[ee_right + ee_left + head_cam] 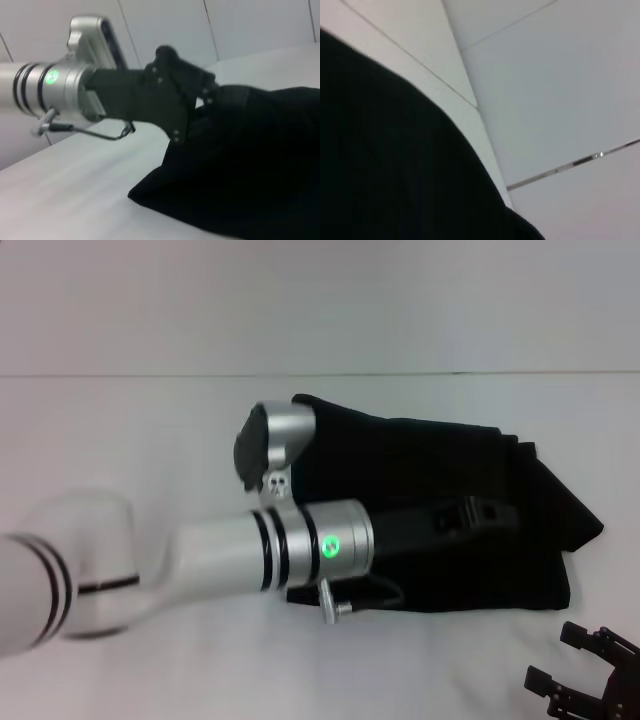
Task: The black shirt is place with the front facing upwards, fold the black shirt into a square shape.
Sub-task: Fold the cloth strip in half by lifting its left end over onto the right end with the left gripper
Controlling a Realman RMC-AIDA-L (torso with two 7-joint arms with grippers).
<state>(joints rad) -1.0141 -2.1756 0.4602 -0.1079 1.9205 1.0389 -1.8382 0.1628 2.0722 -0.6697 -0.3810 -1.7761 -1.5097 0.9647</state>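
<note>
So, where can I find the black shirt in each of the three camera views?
Head view: the black shirt lies right of centre on the white table, under the left gripper.
Left wrist view: it fills the lower left of the picture.
Right wrist view: it fills the lower right, with the left gripper on it.
Shared landmark: the white table.

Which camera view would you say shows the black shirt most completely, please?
The head view: the black shirt lies there as a whole bundle under the left pincer. The right wrist view shows one end; the left wrist view only a dark patch.
</note>
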